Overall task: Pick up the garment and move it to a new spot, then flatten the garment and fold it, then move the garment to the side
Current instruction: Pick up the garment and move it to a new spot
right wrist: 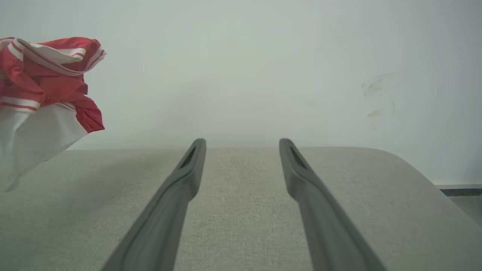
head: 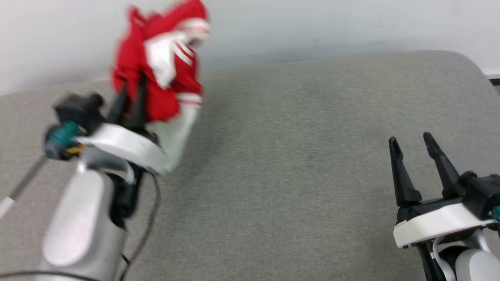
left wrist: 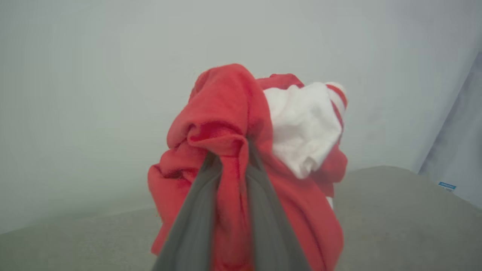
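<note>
The garment (head: 160, 66), a red jersey shirt with white sleeves and striped trim, hangs bunched in the air at the upper left of the head view, a white sleeve trailing down toward the grey surface. My left gripper (head: 131, 91) is shut on its red cloth; in the left wrist view the fabric of the garment (left wrist: 233, 124) is pinched between the two fingers and bulges above the gripper (left wrist: 229, 152). My right gripper (head: 410, 142) stands open at the lower right, nothing between its fingers (right wrist: 188, 169). In the right wrist view the garment (right wrist: 45, 86) hangs at the far left.
A grey fabric-covered surface (head: 297, 164) spreads across the head view, its rounded far right corner (head: 465, 62) near a pale wall (head: 332, 27). A dark cable (head: 150, 222) loops beside my left forearm.
</note>
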Motion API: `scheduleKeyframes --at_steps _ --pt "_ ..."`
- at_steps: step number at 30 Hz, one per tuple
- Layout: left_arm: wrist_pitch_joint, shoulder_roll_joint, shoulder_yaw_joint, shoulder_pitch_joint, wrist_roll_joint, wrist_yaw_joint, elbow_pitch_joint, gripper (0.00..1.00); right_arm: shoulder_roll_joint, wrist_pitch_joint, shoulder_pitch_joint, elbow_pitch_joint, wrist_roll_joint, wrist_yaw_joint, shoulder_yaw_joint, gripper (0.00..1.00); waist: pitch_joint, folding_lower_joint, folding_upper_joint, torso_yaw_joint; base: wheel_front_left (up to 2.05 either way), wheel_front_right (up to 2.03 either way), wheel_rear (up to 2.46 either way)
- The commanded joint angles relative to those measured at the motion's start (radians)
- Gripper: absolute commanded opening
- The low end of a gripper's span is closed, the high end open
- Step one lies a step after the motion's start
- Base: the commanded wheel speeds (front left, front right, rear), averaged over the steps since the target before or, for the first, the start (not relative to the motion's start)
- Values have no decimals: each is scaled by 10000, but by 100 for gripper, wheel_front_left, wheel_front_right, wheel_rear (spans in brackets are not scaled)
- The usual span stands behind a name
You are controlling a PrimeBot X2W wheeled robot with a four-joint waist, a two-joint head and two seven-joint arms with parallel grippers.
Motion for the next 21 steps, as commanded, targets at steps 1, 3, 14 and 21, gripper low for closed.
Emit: scheduleKeyframes --at_steps 1,3,14,21 --pt "17 -264 -335 532 100 59 -484 0 21 34 168 -70 56 -3 -1 100 -33 2 0 -392 0 0 0" --pt "123 -610 -889 904 235 -4 -825 0 23 59 194 -95 99 -3 -42 100 58 2 0 -529 0 0 0" --pt "947 -1683 -3769 2011 794 -813 -120 0 24 -74 -124 -30 328 -3 123 100 827 2 0 -913 0 0 0" --pt "747 -1837 -4870 2078 896 -1096 539 57 23 -254 -125 218 344 -3 111 100 937 2 0 -788 0 0 0"
